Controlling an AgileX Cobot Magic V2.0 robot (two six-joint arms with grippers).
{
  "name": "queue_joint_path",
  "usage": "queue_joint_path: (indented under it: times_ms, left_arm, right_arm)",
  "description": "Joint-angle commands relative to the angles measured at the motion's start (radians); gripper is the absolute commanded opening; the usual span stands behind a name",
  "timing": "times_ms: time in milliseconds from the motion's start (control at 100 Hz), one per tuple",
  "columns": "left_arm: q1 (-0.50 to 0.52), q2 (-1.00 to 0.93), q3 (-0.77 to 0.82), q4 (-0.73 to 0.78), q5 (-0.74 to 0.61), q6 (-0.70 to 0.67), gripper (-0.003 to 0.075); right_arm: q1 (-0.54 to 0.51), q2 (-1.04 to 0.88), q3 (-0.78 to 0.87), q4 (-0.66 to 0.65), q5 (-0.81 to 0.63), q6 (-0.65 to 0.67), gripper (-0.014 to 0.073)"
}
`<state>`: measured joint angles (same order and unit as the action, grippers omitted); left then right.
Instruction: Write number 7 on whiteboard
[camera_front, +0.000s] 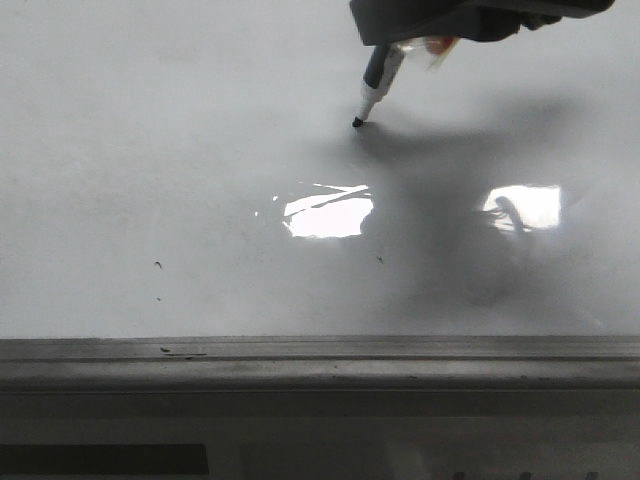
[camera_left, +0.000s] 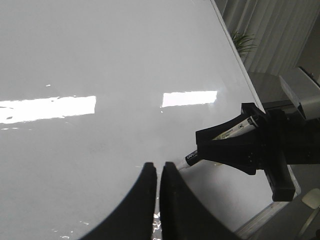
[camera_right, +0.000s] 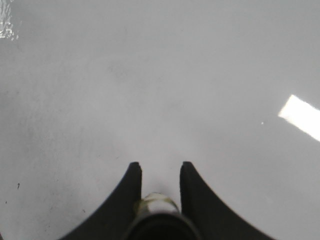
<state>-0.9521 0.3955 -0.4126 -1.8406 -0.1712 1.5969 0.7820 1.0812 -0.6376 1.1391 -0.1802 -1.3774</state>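
Observation:
The whiteboard (camera_front: 150, 150) is a large glossy white-grey board with bright glare patches. No number 7 shows on it in any view. My right gripper (camera_front: 420, 45) is at the top of the front view, shut on a marker (camera_front: 375, 85) that slants down and left, its black tip touching the board. The right gripper (camera_left: 230, 145) and the marker (camera_left: 225, 137) also show in the left wrist view. In the right wrist view the marker's end (camera_right: 156, 202) sits between the fingers (camera_right: 131, 192). My left gripper (camera_left: 157, 167) is shut and empty above the board, well away from the marker's tip.
A grey metal edge rail (camera_front: 320, 360) runs along the board's near side. A few tiny dark specks (camera_front: 158, 265) lie on the board at the left. Beyond the board's far edge stand a plant (camera_left: 242, 42) and curtains (camera_left: 280, 30).

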Motion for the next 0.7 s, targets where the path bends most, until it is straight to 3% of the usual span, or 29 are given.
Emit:
queue_joint_path:
  times_ms: [0, 310, 500, 690]
  left_arm:
    - [-0.008, 0.006, -0.025, -0.022, 0.034, -0.007, -0.0020]
    - [-0.008, 0.006, -0.025, -0.022, 0.034, -0.007, -0.0020]
    - [-0.008, 0.006, -0.025, -0.022, 0.034, -0.007, -0.0020]
    - [-0.008, 0.006, -0.025, -0.022, 0.034, -0.007, -0.0020]
  right_arm:
    - [-0.017, -0.011, -0.021, 0.001, -0.043, -0.004, -0.0053]
    - [-0.033, -0.013, 0.009, 0.013, -0.065, -0.004, -0.0053]
    - [-0.033, -0.051, 0.049, 0.062, -0.150, -0.005, -0.0053]
    - [-0.033, -0.091, 0.058, 0.207, -0.162, -0.161, -0.0053]
